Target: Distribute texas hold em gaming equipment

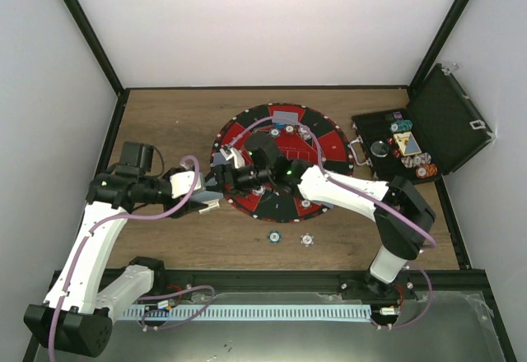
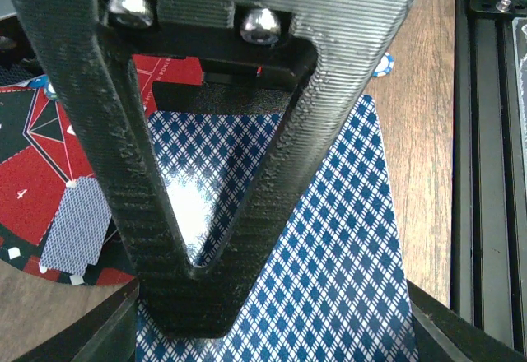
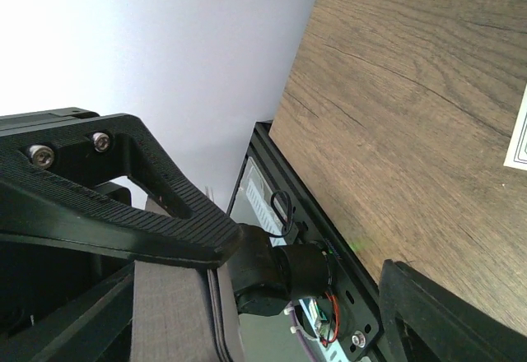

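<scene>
near the front edge of the table [image 1: 165, 123], just off the mat [image 1: 325, 144], a teal chip [image 1: 272, 236] and a white chip [image 1: 307, 239] lie side by side, well apart from both grippers. at the mat's left edge the left gripper [image 1: 207, 199] is clenched on a stack of blue-backed cards [image 2: 329, 247]. the right gripper [image 1: 234, 174] hangs over the mat just beside this stack, its jaws apart; if it touches the cards, i cannot tell. one single card [image 1: 286, 118] lies at the mat's far edge. the black case [image 1: 445, 115] stands open at the table's right edge.
</scene>
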